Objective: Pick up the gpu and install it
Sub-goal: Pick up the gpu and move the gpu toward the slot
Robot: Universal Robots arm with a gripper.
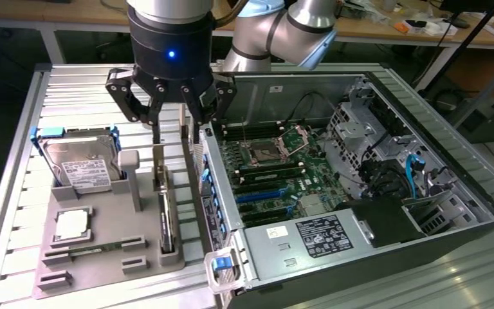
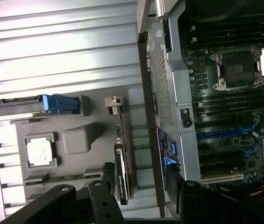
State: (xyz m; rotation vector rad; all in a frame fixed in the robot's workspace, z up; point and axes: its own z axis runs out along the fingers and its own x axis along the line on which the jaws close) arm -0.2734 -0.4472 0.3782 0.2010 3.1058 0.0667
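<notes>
Slatted metal table (image 1: 75,84), grey tray (image 1: 101,270) beside computer case (image 1: 453,167); workbench (image 1: 75,16) behind.
The gripper (image 1: 177,138), spread wide and empty, hangs above the gpu (image 1: 165,206), standing on edge in tray. Wrist view adds its silver bracket (image 2: 113,103).

The thin, flat, dark circuit card (image 1: 166,212) stands up on its long edge in a slot of the grey plastic holder (image 1: 101,270). It looks straight, not leaning. It is on the side of the holder next to the big open computer case (image 1: 453,193), near it but not touching. Its silver metal bracket (image 2: 114,103) is at one end.
</notes>
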